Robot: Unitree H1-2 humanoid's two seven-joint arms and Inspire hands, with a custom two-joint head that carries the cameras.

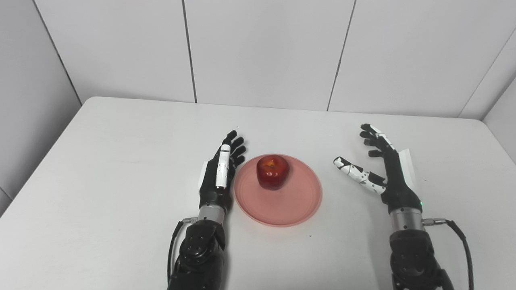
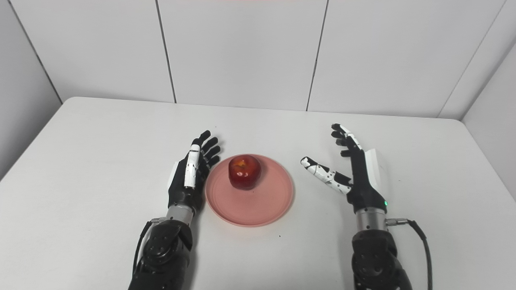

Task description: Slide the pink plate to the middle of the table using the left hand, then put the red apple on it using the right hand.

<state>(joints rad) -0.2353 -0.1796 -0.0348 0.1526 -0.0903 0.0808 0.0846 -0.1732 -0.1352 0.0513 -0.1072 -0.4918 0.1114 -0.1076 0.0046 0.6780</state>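
Now the white table (image 1: 121, 169) spreads out before me, with my two forearms coming up from the near edge onto it. On it, about midway across, lies the pink plate (image 1: 282, 205), and the red apple (image 1: 273, 171) sits on the plate's far half, stem dimple up. My left hand (image 1: 219, 173) lies edge-on just beside the plate's left rim, fingers slightly bent and apart, pointing away from me and holding nothing; whether it touches the rim I cannot tell. My right hand (image 2: 354, 173) stands well apart from the plate on the right, palm turned toward it, fingers spread and lifted, thumb stretched out toward the plate, empty. From the right eye the gap between my thumb tip and the rim looks narrower; the left eye shows more of the wall (image 1: 32, 100) on the left.
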